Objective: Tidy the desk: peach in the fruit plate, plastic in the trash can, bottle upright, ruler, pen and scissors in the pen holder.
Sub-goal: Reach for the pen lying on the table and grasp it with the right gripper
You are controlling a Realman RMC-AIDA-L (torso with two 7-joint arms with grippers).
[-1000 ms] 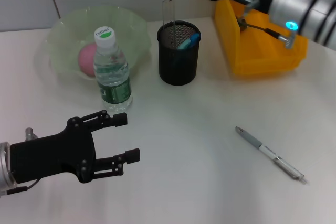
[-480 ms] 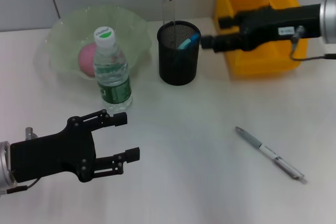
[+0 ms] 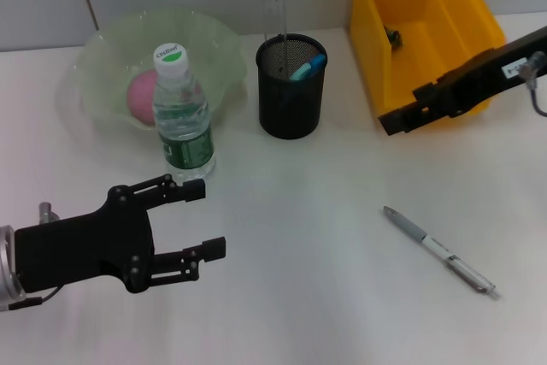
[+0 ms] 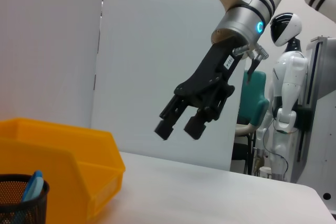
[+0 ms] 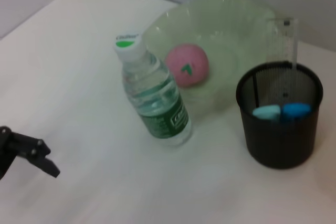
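Observation:
The pink peach (image 3: 144, 96) lies in the pale green fruit plate (image 3: 218, 49). In front of the plate the bottle (image 3: 181, 117) stands upright. The black mesh pen holder (image 3: 291, 91) holds the clear ruler (image 3: 272, 19) and the blue-handled scissors (image 3: 308, 67). The silver pen (image 3: 438, 250) lies flat on the table at the right front. My right gripper (image 3: 389, 121) hangs open and empty at the front of the yellow trash can (image 3: 419, 6), above the table. My left gripper (image 3: 211, 220) is open and empty, low at the left front, short of the bottle.
A small dark thing (image 3: 393, 38) lies inside the yellow can; I cannot tell what it is. The wall runs along the table's far edge behind the plate and can. Bare tabletop (image 3: 325, 211) separates the pen from my left gripper.
My right arm has swung from over the trash can and pen holder to the right and toward the front, now lower beside the can's front. The left arm has barely moved.

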